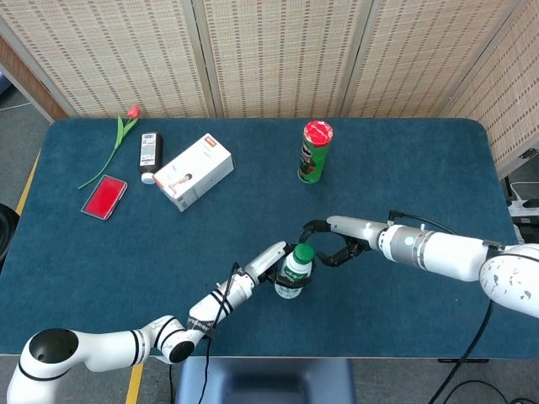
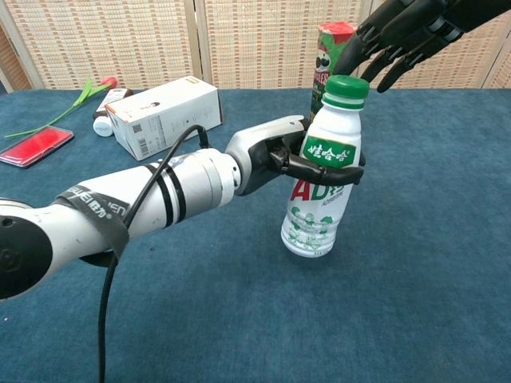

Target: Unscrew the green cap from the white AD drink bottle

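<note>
The white AD drink bottle (image 2: 314, 214) with its green cap (image 2: 347, 86) is held tilted slightly above the blue table (image 2: 415, 303). My left hand (image 2: 275, 159) grips it around the label from the left, fingers wrapped over the front. My right hand (image 2: 402, 33) hovers just above and behind the cap, with its fingers apart and curved down and nothing in it; I cannot tell whether a fingertip touches the cap. In the head view the bottle (image 1: 291, 274) is near the table's front middle, with the left hand (image 1: 268, 263) to its left and the right hand (image 1: 334, 243) to its right.
A green can with a red lid (image 1: 315, 151) stands behind the bottle. At the back left are a white box (image 1: 194, 172), a small dark bottle (image 1: 150, 156), a red flat case (image 1: 104, 197) and a tulip (image 1: 118, 143). The front table edge (image 1: 337, 357) is near.
</note>
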You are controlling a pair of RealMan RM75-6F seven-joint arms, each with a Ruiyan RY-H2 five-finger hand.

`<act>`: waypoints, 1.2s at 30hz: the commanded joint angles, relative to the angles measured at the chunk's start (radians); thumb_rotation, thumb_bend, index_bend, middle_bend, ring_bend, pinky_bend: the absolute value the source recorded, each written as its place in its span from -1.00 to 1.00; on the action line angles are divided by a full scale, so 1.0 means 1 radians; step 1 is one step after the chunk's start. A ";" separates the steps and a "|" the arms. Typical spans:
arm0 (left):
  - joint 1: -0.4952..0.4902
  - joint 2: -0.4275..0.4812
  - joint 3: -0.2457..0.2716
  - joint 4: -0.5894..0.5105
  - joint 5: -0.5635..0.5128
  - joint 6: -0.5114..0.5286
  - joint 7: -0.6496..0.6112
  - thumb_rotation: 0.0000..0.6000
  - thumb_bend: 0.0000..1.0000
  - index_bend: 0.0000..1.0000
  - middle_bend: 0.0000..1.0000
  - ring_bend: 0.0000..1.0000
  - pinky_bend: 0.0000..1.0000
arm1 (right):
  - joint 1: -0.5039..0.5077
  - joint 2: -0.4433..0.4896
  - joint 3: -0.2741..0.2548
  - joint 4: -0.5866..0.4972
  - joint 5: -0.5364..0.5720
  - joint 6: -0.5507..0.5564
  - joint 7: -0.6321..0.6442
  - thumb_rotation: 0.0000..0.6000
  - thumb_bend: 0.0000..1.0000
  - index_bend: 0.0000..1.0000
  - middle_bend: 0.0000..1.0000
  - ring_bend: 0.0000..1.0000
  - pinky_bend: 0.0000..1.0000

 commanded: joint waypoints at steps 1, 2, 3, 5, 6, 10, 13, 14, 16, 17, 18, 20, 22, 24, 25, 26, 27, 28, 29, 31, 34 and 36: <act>0.000 -0.002 -0.001 -0.002 -0.002 0.000 0.003 1.00 0.66 0.48 0.77 -0.13 0.22 | -0.018 -0.017 0.025 0.018 0.025 -0.026 -0.018 0.44 0.05 -0.58 -1.00 -1.00 -1.00; 0.001 -0.003 -0.002 -0.002 -0.003 0.001 0.004 1.00 0.66 0.48 0.77 -0.13 0.22 | -0.024 -0.021 0.033 0.022 0.034 -0.035 -0.023 0.45 0.05 -0.58 -1.00 -1.00 -1.00; 0.001 -0.004 -0.002 -0.003 -0.003 0.002 0.006 1.00 0.66 0.48 0.77 -0.13 0.22 | -0.029 -0.026 0.042 0.027 0.043 -0.045 -0.028 0.45 0.05 -0.59 -1.00 -1.00 -1.00; 0.001 -0.005 -0.002 -0.007 -0.004 -0.001 0.005 1.00 0.66 0.48 0.77 -0.05 0.22 | -0.039 -0.035 0.057 0.040 0.056 -0.073 -0.044 0.45 0.05 -0.57 -1.00 -1.00 -1.00; 0.000 -0.005 -0.002 -0.007 -0.003 -0.002 0.006 1.00 0.66 0.48 0.76 -0.01 0.23 | -0.040 -0.037 0.058 0.042 0.056 -0.076 -0.048 0.45 0.05 -0.56 -1.00 -1.00 -1.00; 0.000 -0.003 0.003 -0.011 0.009 0.000 0.006 1.00 0.67 0.48 0.76 0.02 0.27 | -0.035 -0.041 0.060 0.043 0.055 -0.086 -0.055 0.45 0.05 -0.54 -1.00 -1.00 -1.00; 0.001 0.006 0.006 -0.009 0.014 -0.003 0.000 1.00 0.67 0.48 0.76 0.03 0.29 | -0.044 -0.035 0.076 0.042 0.068 -0.108 -0.063 0.45 0.05 -0.47 -1.00 -1.00 -1.00; 0.002 0.009 0.007 -0.008 0.014 -0.004 -0.004 1.00 0.67 0.48 0.76 0.03 0.29 | -0.046 -0.032 0.079 0.041 0.068 -0.112 -0.068 0.44 0.05 -0.44 -1.00 -1.00 -1.00; 0.005 0.011 0.009 -0.004 0.016 -0.004 -0.009 1.00 0.67 0.48 0.76 0.04 0.30 | -0.051 -0.025 0.082 0.039 0.064 -0.112 -0.075 0.44 0.05 -0.39 -1.00 -1.00 -1.00; 0.006 0.012 0.010 -0.003 0.017 -0.004 -0.011 1.00 0.67 0.48 0.76 0.04 0.30 | -0.051 -0.022 0.081 0.038 0.062 -0.112 -0.075 0.44 0.05 -0.36 -1.00 -1.00 -1.00; 0.006 0.012 0.011 -0.001 0.019 -0.003 -0.014 1.00 0.67 0.48 0.76 0.04 0.30 | -0.051 -0.020 0.080 0.037 0.061 -0.112 -0.075 0.44 0.05 -0.34 -1.00 -1.00 -1.00; 0.007 0.014 0.014 0.002 0.025 -0.003 -0.023 1.00 0.67 0.48 0.76 0.04 0.30 | -0.051 -0.016 0.078 0.037 0.058 -0.113 -0.076 0.45 0.05 -0.27 -1.00 -1.00 -1.00; 0.007 0.017 0.018 0.007 0.032 -0.004 -0.030 1.00 0.67 0.48 0.76 0.06 0.30 | -0.052 -0.010 0.077 0.038 0.056 -0.114 -0.078 0.45 0.05 -0.23 -1.00 -1.00 -1.00; 0.008 0.018 0.021 0.011 0.035 -0.003 -0.035 1.00 0.67 0.48 0.76 0.07 0.30 | -0.056 -0.007 0.079 0.038 0.054 -0.105 -0.081 0.45 0.05 -0.20 -1.00 -1.00 -1.00; 0.010 0.018 0.022 0.014 0.036 -0.001 -0.037 1.00 0.67 0.48 0.76 0.07 0.31 | -0.063 -0.005 0.084 0.036 0.057 -0.095 -0.085 0.45 0.05 -0.19 -1.00 -1.00 -1.00; 0.011 0.018 0.023 0.015 0.036 0.001 -0.039 1.00 0.67 0.48 0.76 0.07 0.31 | -0.072 -0.007 0.091 0.033 0.057 -0.077 -0.094 0.44 0.05 -0.23 -1.00 -1.00 -1.00; 0.011 0.018 0.023 0.016 0.037 0.002 -0.040 1.00 0.67 0.48 0.76 0.07 0.31 | -0.089 -0.009 0.099 0.025 0.053 -0.043 -0.107 0.44 0.05 -0.28 -1.00 -1.00 -1.00; 0.011 0.019 0.024 0.016 0.038 0.003 -0.040 1.00 0.67 0.48 0.76 0.07 0.31 | -0.100 -0.011 0.103 0.017 0.048 -0.019 -0.116 0.42 0.05 -0.39 -1.00 -1.00 -1.00; 0.011 0.020 0.025 0.016 0.039 0.003 -0.040 1.00 0.67 0.48 0.76 0.07 0.31 | -0.111 -0.013 0.108 0.011 0.046 0.002 -0.123 0.42 0.05 -0.45 -1.00 -1.00 -1.00; 0.010 0.022 0.026 0.014 0.042 0.002 -0.038 1.00 0.67 0.48 0.76 0.07 0.31 | -0.130 -0.017 0.112 -0.004 0.032 0.045 -0.136 0.41 0.05 -0.58 -1.00 -1.00 -1.00; 0.006 0.020 0.024 0.016 0.039 -0.002 -0.036 1.00 0.67 0.48 0.76 0.07 0.31 | -0.125 -0.005 0.092 -0.013 0.005 0.052 -0.132 0.40 0.05 -0.62 -1.00 -1.00 -1.00; 0.004 0.019 0.023 0.017 0.037 -0.006 -0.035 1.00 0.67 0.48 0.76 0.07 0.32 | -0.112 0.005 0.073 -0.016 -0.011 0.049 -0.121 0.41 0.05 -0.64 -1.00 -1.00 -1.00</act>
